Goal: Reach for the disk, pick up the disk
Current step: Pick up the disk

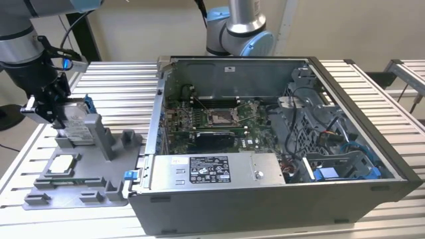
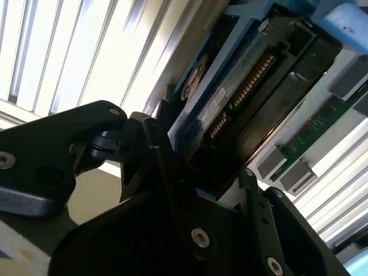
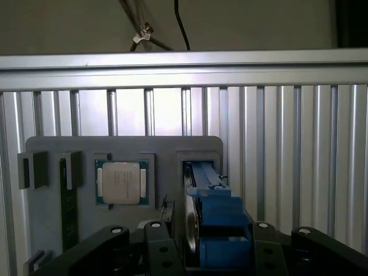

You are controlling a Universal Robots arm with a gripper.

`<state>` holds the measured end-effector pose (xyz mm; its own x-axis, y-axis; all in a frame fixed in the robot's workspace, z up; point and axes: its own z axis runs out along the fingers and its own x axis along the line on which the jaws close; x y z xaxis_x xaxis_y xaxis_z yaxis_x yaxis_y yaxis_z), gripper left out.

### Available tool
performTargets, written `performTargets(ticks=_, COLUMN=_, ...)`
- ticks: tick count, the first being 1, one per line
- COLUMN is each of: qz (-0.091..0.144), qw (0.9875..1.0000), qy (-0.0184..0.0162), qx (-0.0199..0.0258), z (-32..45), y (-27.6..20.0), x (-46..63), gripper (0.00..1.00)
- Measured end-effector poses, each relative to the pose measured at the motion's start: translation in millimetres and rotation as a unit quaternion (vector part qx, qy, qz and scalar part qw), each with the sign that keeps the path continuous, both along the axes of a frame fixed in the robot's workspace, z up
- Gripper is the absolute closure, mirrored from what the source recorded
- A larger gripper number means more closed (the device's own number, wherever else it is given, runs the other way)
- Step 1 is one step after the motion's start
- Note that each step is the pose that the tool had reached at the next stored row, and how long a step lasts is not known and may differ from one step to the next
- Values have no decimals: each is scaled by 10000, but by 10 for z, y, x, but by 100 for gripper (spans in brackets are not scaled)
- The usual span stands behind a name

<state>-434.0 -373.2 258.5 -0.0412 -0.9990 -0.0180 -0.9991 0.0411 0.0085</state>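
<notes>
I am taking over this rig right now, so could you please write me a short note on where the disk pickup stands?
Hand: at the disk, straddling its upper edge in both wrist views. Whether it grips is not clear.
Disk: upright on edge in a slot of the grey fixture, on the table at the exterior view's left, beside the open computer case.
Done: the reach looks complete.
Left: the pickup. The disk appears to sit in its slot, not raised.
</notes>
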Motion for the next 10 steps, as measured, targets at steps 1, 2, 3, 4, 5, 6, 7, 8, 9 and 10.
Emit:
performTargets(ticks=1, qz=0, qw=10000, qy=0, qx=0, z=0, y=0, x=0, gripper=100)
performTargets(ticks=2, qz=0, qw=10000, qy=0, qx=0, z=0, y=0, x=0, gripper=100)
performTargets(ticks=3, qz=0, qw=10000, qy=0, qx=0, z=0, y=0, x=0, gripper=100)
performTargets(ticks=4, qz=0, qw=10000, qy=0, qx=0, z=0, y=0, x=0, gripper=100)
performTargets(ticks=5, qz=0, qw=10000, qy=0, qx=1, z=0, y=0, x=0, gripper=100)
performTargets(ticks=6, qz=0, qw=10000, qy=0, qx=-1, z=0, y=0, x=0, gripper=100)
performTargets(ticks=7, qz=0, qw=10000, qy=0, qx=0, z=0, y=0, x=0, gripper=100)
performTargets(ticks=8, qz=0, qw=10000, qy=0, qx=0, z=-1, y=0, x=0, gripper=100)
performTargets(ticks=9, qz=0, qw=10000, qy=0, qx=0, z=-1, y=0, x=0, gripper=100)
performTargets(ticks=10, qz=0, qw=10000, qy=0, qx=0, z=-1, y=0, x=0, gripper=100)
